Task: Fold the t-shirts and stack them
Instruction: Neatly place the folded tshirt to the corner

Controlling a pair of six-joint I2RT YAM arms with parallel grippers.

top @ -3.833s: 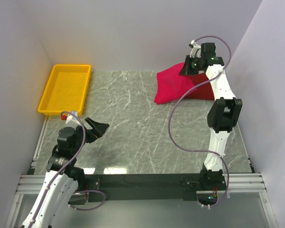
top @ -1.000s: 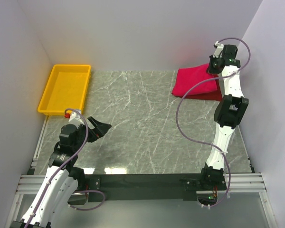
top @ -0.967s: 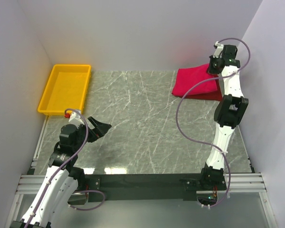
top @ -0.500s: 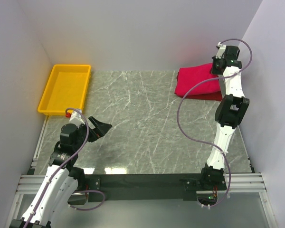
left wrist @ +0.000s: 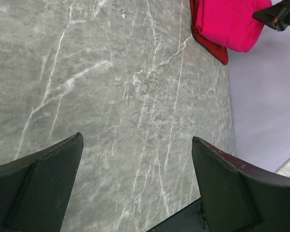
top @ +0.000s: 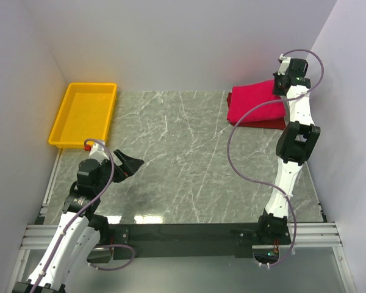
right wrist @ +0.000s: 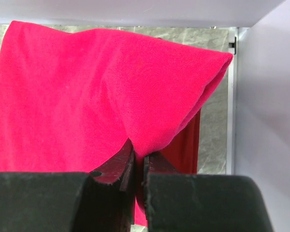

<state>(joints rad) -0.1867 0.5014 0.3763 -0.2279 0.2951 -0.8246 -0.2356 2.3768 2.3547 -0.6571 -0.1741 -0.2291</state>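
At the table's back right, the bright pink t-shirt lies folded on top of the darker maroon t-shirt, whose edge shows along its near side. My right gripper is shut on a fold at the pink shirt's right side. The right wrist view shows pink cloth pinched between the jaws of that gripper, with maroon cloth underneath. My left gripper hovers open and empty over the near-left table. In the left wrist view, both shirts lie far from my left gripper.
A yellow plastic tray stands at the back left. The right wall runs close beside the right arm and the shirts. The table's metal edge rail lies just right of the stack.
My right gripper has drawn the pink shirt a little to the right, further over the maroon one. The left arm has not moved.
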